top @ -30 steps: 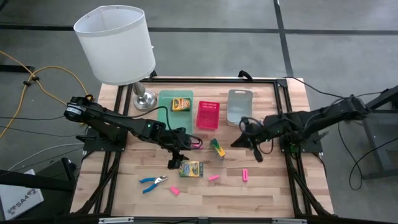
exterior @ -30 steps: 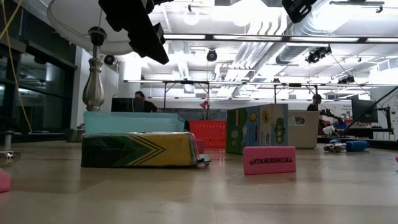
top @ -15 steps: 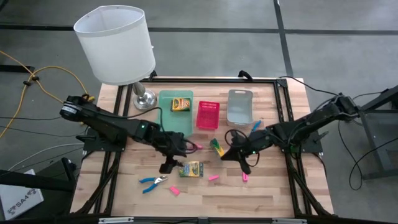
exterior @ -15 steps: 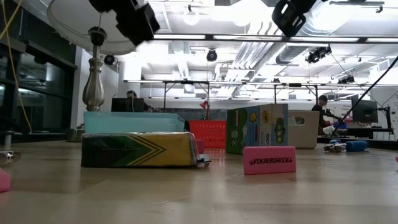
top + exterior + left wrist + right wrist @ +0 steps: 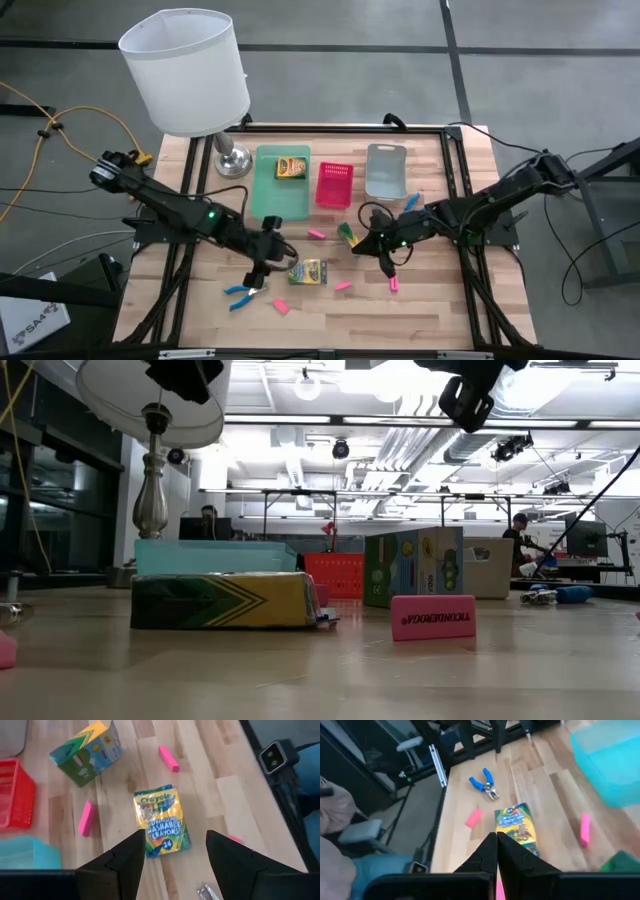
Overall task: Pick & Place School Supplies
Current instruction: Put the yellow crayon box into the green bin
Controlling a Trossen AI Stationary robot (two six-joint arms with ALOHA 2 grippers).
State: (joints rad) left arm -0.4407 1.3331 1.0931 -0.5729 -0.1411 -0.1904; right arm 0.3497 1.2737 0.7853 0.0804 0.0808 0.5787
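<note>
A wooden tabletop seen from above, with two dark robot arms reaching in from either side. The left end effector, fingers spread apart and holding nothing, hovers just left of a yellow-and-green crayon box lying flat near the middle. In the left wrist view the same box sits just ahead of the gap between the fingers, its long axis running roughly away from them. The left arm is the nearer one to it. Blue-handled pliers lie just to the near side of this end effector.

The right end effector, fingers pressed shut and empty, hangs right of centre beside a second crayon box standing on edge, with a pink eraser close by. Other erasers lie scattered around.

A third crayon box rests in the green tray on the far side. From table height, the end effectors are cut off at the top.
</note>
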